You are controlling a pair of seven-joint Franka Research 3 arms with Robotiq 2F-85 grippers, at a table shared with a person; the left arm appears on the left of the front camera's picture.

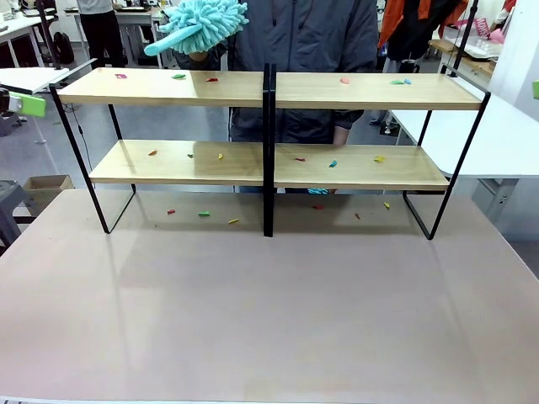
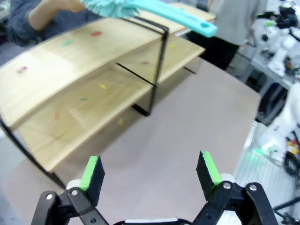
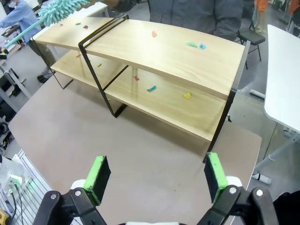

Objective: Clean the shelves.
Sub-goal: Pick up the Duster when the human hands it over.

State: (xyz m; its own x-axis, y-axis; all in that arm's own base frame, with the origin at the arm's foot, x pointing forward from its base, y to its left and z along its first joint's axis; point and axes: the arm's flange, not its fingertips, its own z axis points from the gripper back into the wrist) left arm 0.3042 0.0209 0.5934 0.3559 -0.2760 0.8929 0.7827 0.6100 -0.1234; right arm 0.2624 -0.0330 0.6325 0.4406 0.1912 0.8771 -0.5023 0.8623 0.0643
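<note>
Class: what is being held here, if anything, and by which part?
A person's hand holds the duster at its fluffy head end, handle free. The left gripper and right gripper are open, empty.

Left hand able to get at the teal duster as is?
Likely yes: left hand is open, nothing between it and the duster handle jutting over the shelves; a person holds the fluffy end.

Bright, even indoor light falls from overhead. The shelves (image 1: 168, 87) cast a soft, pale shadow on the table (image 1: 269, 320) under and just in front of them, and their boards carry a faint sheen. Beyond the left claw (image 2: 149, 164) everything is smeared with blur, the duster (image 2: 159, 10) included, though its green pads (image 2: 89, 173) are crisp. Beyond the right claw (image 3: 157, 164) the picture is sharp. Both wide lenses bow the boards into curves.
</note>
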